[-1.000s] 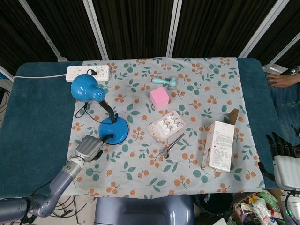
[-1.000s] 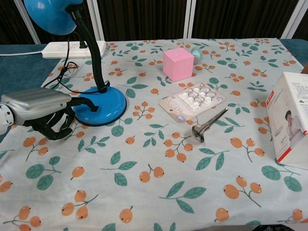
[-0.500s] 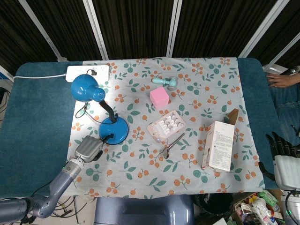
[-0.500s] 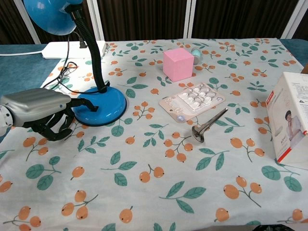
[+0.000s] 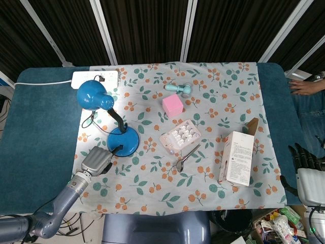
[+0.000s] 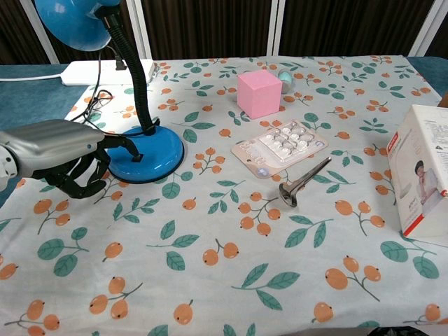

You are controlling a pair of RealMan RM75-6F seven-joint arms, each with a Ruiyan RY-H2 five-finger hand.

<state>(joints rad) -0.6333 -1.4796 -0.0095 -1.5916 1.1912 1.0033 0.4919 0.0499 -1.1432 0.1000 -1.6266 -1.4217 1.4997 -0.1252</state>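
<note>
I am working with my left hand [image 6: 59, 150] low over the counter [image 6: 210, 294], just left of the blue lamp's base [image 6: 150, 157]. Most of my fingers [image 6: 77, 183] are curling in under the palm with nothing in them, and 1 finger is stretching over the rim to the switch on top of the base; it looks to be touching there, though the chest view does not show the contact clearly. In the head view the same hand [image 5: 96, 161] is sitting at the lower left of the base [image 5: 123, 141], with the lamp's head [image 5: 91, 95] leaning out over the cloth towards the power strip [image 5: 95, 77].

To my mind, doing this well is a matter of a light, straight touch. The base is round and smooth and the head is hanging off-centre, so I judge that a sideways shove could make the lamp slide or tip; pressing downward rather than across seems safer. The black cord [image 6: 94, 105] is lying loose just behind my hand, and I am wary of hooking it with the curled fingers.

My right hand [image 5: 306, 170] is resting off the counter's right edge, fingers apart and holding nothing, well apart from the white box [image 6: 427, 175]. The pink cube [image 6: 259, 92], blister pack [image 6: 280, 147] and spoon [image 6: 304, 182] are lying right of the lamp.
</note>
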